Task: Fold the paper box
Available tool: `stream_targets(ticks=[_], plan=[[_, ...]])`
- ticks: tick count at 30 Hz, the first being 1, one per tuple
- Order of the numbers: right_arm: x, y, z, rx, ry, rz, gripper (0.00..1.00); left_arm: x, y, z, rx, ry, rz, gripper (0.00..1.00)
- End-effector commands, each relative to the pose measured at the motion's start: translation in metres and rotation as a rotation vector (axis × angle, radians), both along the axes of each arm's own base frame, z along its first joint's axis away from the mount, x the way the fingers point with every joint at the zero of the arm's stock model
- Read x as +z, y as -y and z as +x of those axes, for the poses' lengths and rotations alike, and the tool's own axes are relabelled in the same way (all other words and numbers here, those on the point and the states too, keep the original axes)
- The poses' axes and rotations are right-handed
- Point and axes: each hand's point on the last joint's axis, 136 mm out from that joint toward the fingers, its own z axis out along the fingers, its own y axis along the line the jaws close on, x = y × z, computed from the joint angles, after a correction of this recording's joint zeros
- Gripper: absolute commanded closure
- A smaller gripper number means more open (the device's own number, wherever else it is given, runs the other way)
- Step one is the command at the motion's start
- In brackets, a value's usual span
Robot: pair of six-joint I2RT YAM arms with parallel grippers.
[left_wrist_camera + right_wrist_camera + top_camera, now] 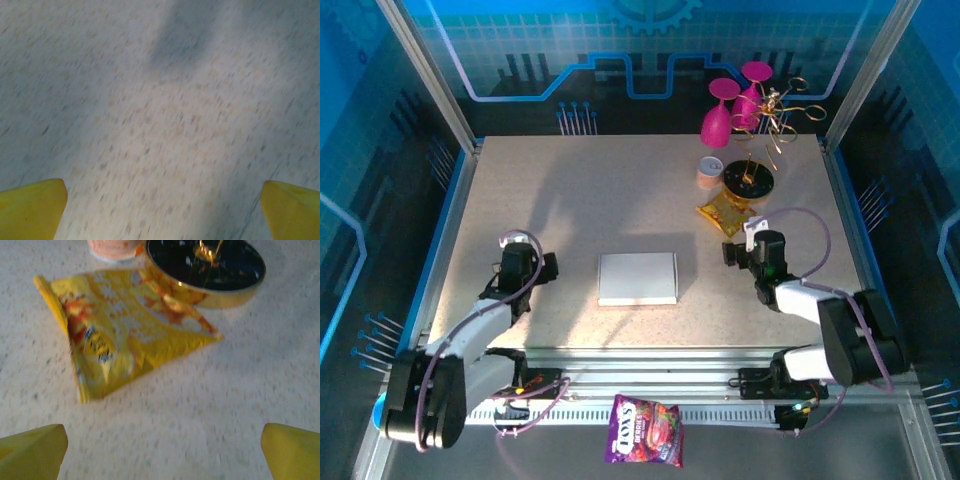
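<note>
Both spread and empty: I'd sweep left gripper (162, 209) toward three o'clock, right gripper (162, 449) toward nine, flanking the paper box (637, 278).

You see the paper box (637, 278) in plain white to light grey, with no print on it. The desk (570, 200) is beige with fine dark and orange speckles. The snack packet (115, 340) is golden yellow, with orange-red and white marks and a small dark label. The round base (205, 265) is black on top with a gold rim. The goblets (716, 122) are magenta. The candy bag (645, 432) is purple with red and white print. Your left end effector (162, 212) and right end effector (162, 452) both have yellow fingers (30, 207).
</note>
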Motion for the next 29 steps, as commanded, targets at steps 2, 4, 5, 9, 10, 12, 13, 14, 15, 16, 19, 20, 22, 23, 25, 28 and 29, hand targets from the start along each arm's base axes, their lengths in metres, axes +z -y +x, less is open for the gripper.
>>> stream_targets(ticks=[2,4,5,9,10,12,13,14,15,16,19,20,22,23,25,28,29], plan=[[0.028,0.012,0.032,0.012,0.223,0.09,0.0,0.05,0.012,0.058,-0.128,0.299,-0.045,0.01],[0.03,0.015,0.027,0.007,0.251,0.108,0.0,0.057,0.012,0.07,-0.139,0.373,-0.064,0.01],[0.031,0.014,0.026,0.019,0.256,0.109,0.0,0.059,0.013,0.075,-0.161,0.399,-0.051,0.01],[0.032,0.018,0.027,-0.002,0.276,0.1,0.0,0.046,0.016,0.077,-0.194,0.453,-0.018,0.01],[0.032,0.019,0.028,-0.014,0.267,0.093,0.0,0.039,0.016,0.076,-0.194,0.468,-0.012,0.01],[0.031,0.023,0.03,-0.052,0.26,0.076,0.0,0.04,0.012,0.077,-0.172,0.499,-0.007,0.01],[0.03,0.023,0.031,-0.059,0.249,0.07,0.0,0.038,0.009,0.079,-0.154,0.455,-0.017,0.01],[0.03,0.024,0.033,-0.073,0.24,0.061,0.0,0.034,0.009,0.084,-0.155,0.418,-0.028,0.01],[0.03,0.023,0.035,-0.071,0.234,0.055,0.0,0.034,0.012,0.093,-0.178,0.408,-0.035,0.01],[0.029,0.021,0.035,-0.061,0.228,0.052,0.0,0.033,0.013,0.097,-0.192,0.384,-0.04,0.01],[0.028,0.018,0.035,-0.048,0.224,0.046,0.0,0.032,0.015,0.095,-0.199,0.383,-0.046,0.01],[0.029,0.018,0.035,-0.052,0.227,0.044,0.0,0.031,0.015,0.094,-0.2,0.378,-0.053,0.01],[0.03,0.018,0.033,-0.059,0.241,0.029,0.0,0.032,0.014,0.095,-0.199,0.385,-0.051,0.01],[0.031,0.015,0.032,-0.052,0.254,0.022,0.0,0.032,0.014,0.095,-0.197,0.381,-0.05,0.01],[0.028,0.012,0.035,-0.032,0.222,0.03,0.0,0.032,0.014,0.095,-0.197,0.383,-0.049,0.01],[0.03,0.016,0.035,-0.039,0.232,0.041,0.0,0.031,0.014,0.095,-0.198,0.38,-0.048,0.01],[0.031,0.016,0.033,-0.05,0.251,0.033,0.0,0.031,0.014,0.094,-0.197,0.38,-0.047,0.01]])
